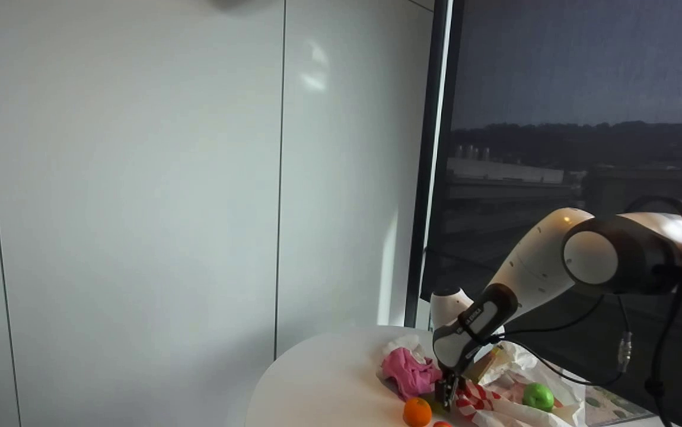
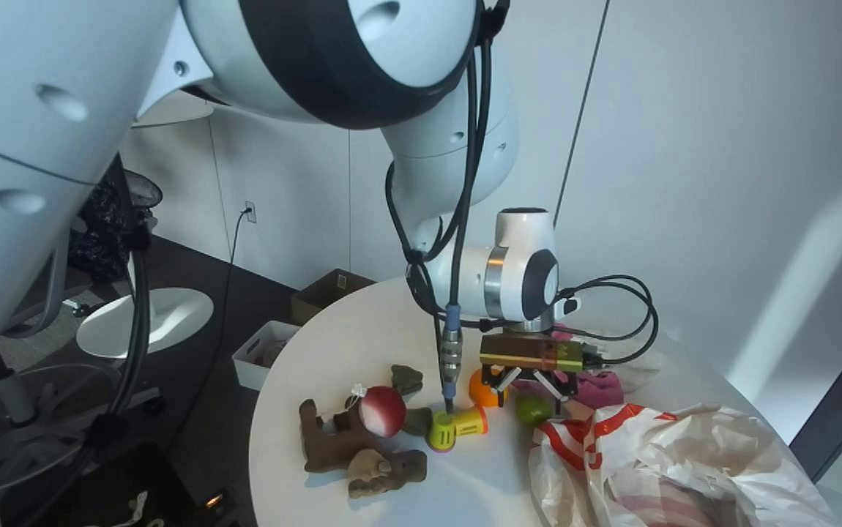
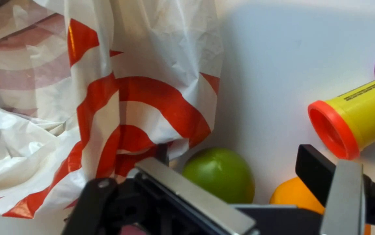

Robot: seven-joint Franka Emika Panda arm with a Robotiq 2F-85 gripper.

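Note:
My gripper (image 3: pixel 234 160) is open, its fingers wide apart and low over the white table. A round green fruit (image 3: pixel 220 176) lies between the fingers, nearer the left finger in the wrist view; contact cannot be told. It also shows under the gripper (image 2: pixel 531 401) in an exterior view as a green fruit (image 2: pixel 533 410). An orange fruit (image 3: pixel 293 194) lies partly behind the right finger; it shows in both exterior views (image 1: pixel 417 411) (image 2: pixel 485 388). A white and red plastic bag (image 3: pixel 168 107) is beside the left finger, whose tip is at or against its edge.
Yellow tubs (image 3: pixel 363 114) (image 2: pixel 441 432) lie near the gripper. A brown plush toy (image 2: pixel 337 448), a red and white ball (image 2: pixel 382 411) and a dark green toy (image 2: pixel 406 378) are farther off. A pink cloth (image 1: pixel 407 373) lies beside the gripper. Another green fruit (image 1: pixel 538 396) rests on the bag.

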